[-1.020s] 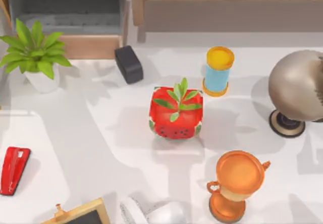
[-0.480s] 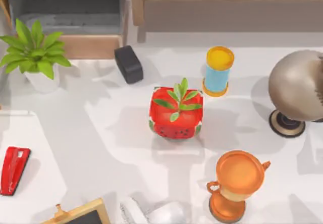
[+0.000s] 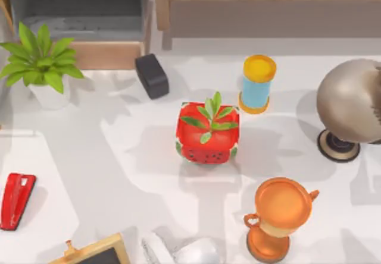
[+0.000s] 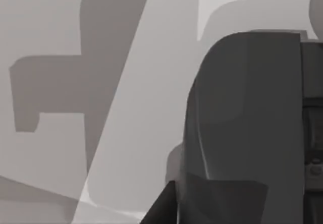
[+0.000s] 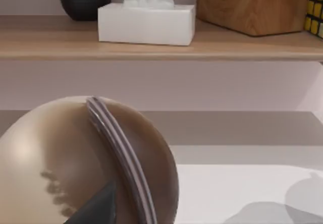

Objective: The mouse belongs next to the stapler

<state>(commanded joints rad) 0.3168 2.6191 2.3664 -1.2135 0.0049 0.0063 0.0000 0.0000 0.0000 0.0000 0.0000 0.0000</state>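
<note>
The red stapler lies on the white tabletop near its left edge, silvery mark up. In the top view the mouse is hidden. A smooth dark grey rounded body looms close in the left wrist view, beside dark gripper hardware; I cannot tell whether it is the mouse or whether it is held. A white object stands at the bottom edge of the top view, right of the stapler. A dark wedge of my right gripper sits before the globe.
A black rectangular block lies at the back. A red watermelon-patterned planter stands mid-table, with a yellow-lidded blue cup, an orange trophy, a brown globe, a potted plant and a wooden-framed board around it.
Nothing on the table has moved.
</note>
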